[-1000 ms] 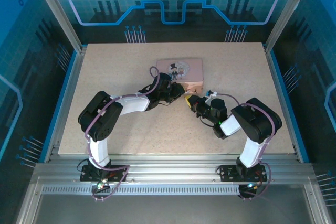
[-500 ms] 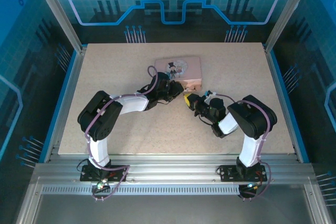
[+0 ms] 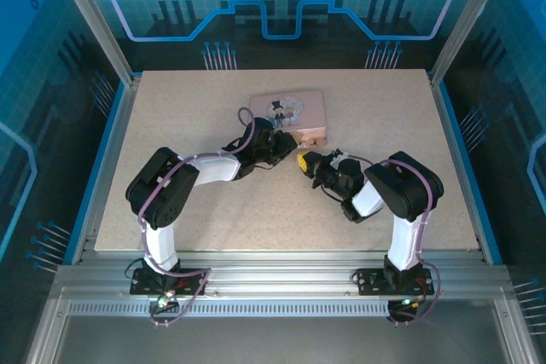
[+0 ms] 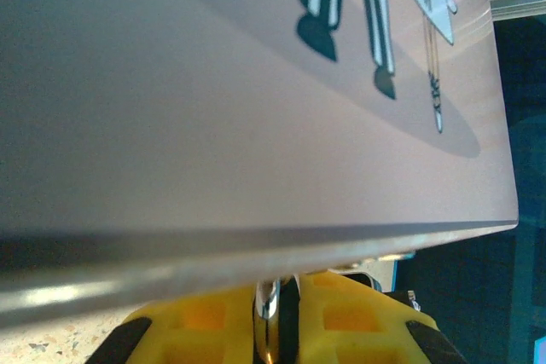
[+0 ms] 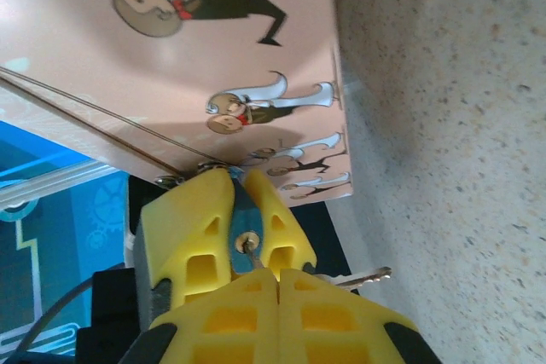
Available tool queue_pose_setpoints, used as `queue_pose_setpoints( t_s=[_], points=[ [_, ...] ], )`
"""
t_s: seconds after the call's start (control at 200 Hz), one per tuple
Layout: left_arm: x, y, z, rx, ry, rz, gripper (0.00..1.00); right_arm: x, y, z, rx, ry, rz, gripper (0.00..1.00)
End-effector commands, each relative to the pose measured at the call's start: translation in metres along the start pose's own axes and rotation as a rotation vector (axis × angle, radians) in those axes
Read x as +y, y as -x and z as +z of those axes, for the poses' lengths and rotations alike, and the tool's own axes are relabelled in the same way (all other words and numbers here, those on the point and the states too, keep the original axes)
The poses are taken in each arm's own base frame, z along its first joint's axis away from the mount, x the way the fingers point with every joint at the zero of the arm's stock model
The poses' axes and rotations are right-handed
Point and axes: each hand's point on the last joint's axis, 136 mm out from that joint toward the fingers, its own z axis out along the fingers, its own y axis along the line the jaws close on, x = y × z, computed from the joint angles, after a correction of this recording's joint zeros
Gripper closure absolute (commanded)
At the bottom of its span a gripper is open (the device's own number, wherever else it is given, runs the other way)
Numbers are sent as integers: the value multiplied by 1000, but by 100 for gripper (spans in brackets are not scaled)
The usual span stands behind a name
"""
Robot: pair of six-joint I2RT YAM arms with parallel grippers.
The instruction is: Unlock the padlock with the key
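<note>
My left pincer point(image 4: 275, 317) is clamped on the padlock point(image 5: 246, 241). The lock sits squeezed between its yellow fingertips, right up against the front edge of the pink tin point(image 4: 213, 108). My right pincer point(image 5: 277, 283) is pressed together, with its tips meeting the padlock's keyhole face head-on from the opposite side. I cannot tell whether it is pinching anything there. A silver key point(image 5: 365, 277) pokes out sideways just beside its fingers.
</note>
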Motion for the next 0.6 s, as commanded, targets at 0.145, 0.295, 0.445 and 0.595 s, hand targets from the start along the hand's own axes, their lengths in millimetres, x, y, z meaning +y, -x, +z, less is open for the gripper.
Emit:
queue_pose_setpoints(
  t_s=[0.145,0.295,0.445,0.595],
  points=[
    [-33,-27,-7,117,-129,0,100,11,4,4,15,17,-14,100],
    [-37,-31,-6,131,-141,-2,100,4,2,17,36,-25,-56,100],
    [-44,-41,-4,164,-151,15,100,13,1,34,31,-3,-89,100],
    [-43,-44,-6,173,-150,17,100,15,1,35,26,7,-97,100]
  ],
)
